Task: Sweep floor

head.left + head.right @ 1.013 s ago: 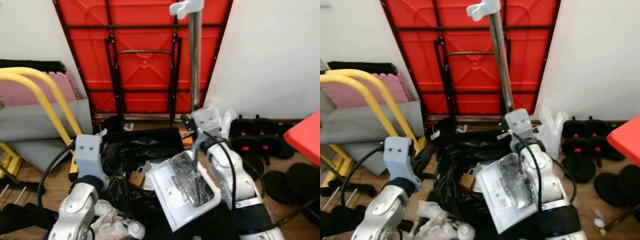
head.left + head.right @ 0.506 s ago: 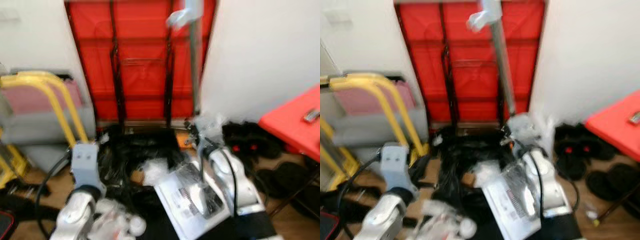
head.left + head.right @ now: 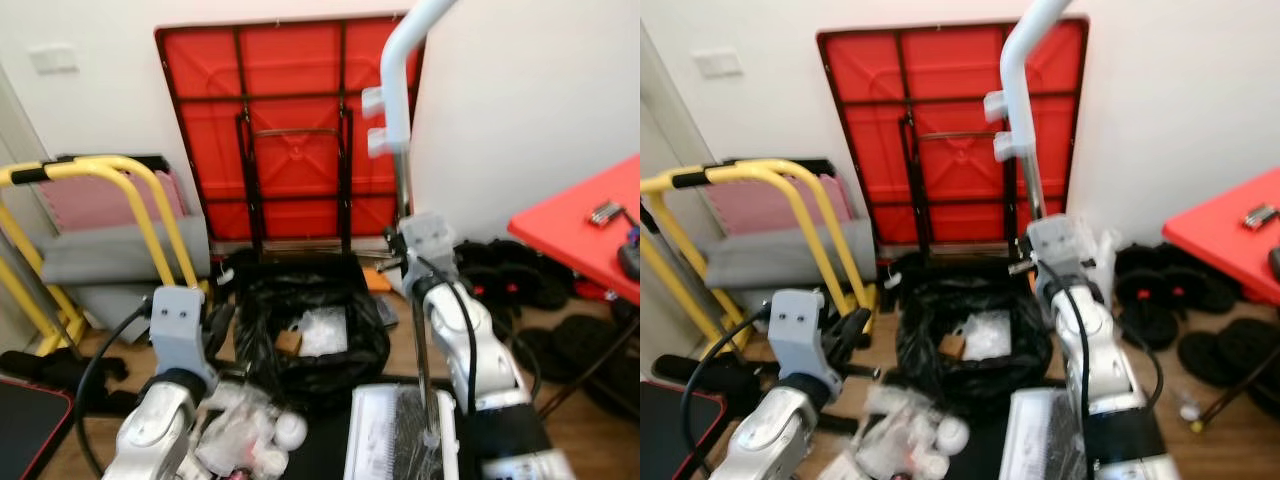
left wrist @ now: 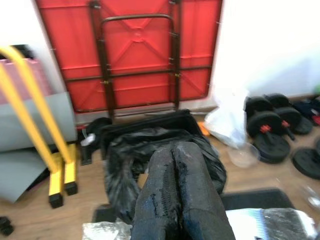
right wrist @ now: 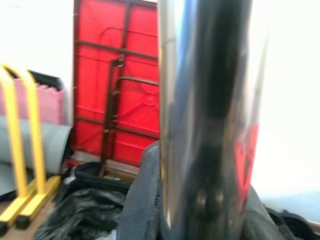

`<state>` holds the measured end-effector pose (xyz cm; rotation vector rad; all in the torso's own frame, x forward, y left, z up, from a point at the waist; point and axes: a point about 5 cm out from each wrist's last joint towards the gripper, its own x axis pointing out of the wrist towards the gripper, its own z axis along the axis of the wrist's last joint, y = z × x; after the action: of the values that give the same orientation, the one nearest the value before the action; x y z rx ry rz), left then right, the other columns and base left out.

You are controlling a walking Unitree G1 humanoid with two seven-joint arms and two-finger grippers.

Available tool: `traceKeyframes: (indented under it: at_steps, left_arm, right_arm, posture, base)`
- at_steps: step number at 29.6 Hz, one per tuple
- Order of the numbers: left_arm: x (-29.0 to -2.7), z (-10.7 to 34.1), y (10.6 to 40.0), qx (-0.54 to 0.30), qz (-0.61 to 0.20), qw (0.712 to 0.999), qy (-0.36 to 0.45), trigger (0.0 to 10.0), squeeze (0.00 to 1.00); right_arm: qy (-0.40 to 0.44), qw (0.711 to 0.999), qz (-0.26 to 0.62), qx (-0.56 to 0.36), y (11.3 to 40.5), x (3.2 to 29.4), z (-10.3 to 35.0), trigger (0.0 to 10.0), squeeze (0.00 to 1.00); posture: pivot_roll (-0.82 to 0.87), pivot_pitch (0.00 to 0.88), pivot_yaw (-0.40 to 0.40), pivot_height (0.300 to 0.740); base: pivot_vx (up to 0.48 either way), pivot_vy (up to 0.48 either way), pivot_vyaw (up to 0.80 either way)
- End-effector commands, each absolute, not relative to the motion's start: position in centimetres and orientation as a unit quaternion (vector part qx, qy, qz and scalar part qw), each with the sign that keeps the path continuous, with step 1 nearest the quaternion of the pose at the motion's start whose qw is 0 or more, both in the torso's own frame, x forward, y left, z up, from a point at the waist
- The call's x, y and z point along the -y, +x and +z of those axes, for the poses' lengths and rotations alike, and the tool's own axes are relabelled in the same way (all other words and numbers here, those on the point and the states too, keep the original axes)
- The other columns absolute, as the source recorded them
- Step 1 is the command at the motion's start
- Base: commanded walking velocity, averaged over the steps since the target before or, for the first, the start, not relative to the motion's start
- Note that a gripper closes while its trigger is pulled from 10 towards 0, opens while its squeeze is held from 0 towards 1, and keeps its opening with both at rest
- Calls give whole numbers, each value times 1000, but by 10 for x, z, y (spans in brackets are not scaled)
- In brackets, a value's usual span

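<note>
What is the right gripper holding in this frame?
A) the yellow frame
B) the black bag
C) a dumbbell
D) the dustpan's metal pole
D: the right gripper is closed around the metal pole, which rises from the dustpan.

Black trash bag (image 3: 975,345), seemingly open, below folded red table (image 3: 950,130).

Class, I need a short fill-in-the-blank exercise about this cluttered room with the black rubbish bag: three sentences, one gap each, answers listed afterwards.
1. The right gripper is shut on the shiny ______ dustpan pole.
2. The folded table leaning upright against the white wall is ______ in colour.
3. The open black rubbish bag sits on the floor directly in front of that ______.

Missing words: metal; red; table
</note>
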<state>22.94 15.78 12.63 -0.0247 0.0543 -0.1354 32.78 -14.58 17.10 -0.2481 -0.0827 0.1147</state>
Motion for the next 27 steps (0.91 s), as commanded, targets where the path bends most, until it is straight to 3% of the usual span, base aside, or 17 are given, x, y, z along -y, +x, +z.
traceKeyframes:
  at_steps: [1, 9, 27]
  left_arm:
    - [-159, 127, 230, -25, -69, 997, -4, 10000, 0]
    - [-159, 128, 228, -23, -71, 997, -5, 10000, 0]
    - [-159, 129, 225, -25, -72, 997, -8, 10000, 0]
  right_arm:
    - [-124, 991, 45, 29, 329, 147, 170, 10000, 0]
    - [-95, 994, 32, 31, 333, 153, 172, 10000, 0]
    - [-79, 994, 39, 69, 353, 166, 188, 10000, 0]
  posture:
    - [-64, 5, 20, 740]
    - [-62, 10, 21, 700]
    - [-44, 27, 31, 660]
  base:
    - [0, 0, 0]
    - [0, 0, 0]
    - [0, 0, 0]
